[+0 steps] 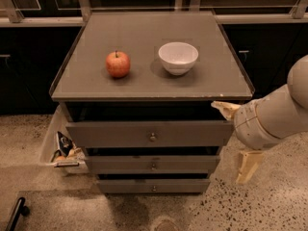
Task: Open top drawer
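Reaching phase; grasp not yet made. Item: top drawer (120, 134), directly under the desk (144, 88) surface, with a flat grey front, a round knob (153, 137) at centre and a dark gap above. Hand (230, 141): beside the drawer's right end, well apart from the knob, fingers (249, 163) spread, holding nothing. Next move, as judged: travel left to the knob, close around it, pull straight outward. Also on the desk: apple (118, 64), bowl (178, 57).

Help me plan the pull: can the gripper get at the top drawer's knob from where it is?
Probably yes. The gripper sits beside the right end of the top drawer, jaws open, and nothing stands between it and the knob on the flat front.
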Controlling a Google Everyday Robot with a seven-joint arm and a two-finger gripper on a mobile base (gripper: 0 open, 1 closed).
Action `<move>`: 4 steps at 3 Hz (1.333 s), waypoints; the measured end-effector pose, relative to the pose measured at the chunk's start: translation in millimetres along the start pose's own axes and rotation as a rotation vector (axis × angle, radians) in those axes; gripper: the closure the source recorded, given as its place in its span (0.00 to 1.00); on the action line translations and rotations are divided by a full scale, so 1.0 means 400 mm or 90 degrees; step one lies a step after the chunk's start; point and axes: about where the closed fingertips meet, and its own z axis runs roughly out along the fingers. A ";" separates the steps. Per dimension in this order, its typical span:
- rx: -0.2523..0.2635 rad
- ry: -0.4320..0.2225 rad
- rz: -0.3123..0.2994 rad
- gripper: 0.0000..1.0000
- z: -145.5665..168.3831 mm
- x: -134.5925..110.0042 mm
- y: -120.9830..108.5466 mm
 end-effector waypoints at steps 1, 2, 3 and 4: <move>0.000 0.000 0.000 0.00 0.000 0.000 0.000; -0.012 -0.031 0.031 0.00 0.053 0.018 -0.008; -0.022 -0.034 0.051 0.00 0.153 0.074 -0.032; -0.021 -0.033 0.043 0.00 0.225 0.121 -0.057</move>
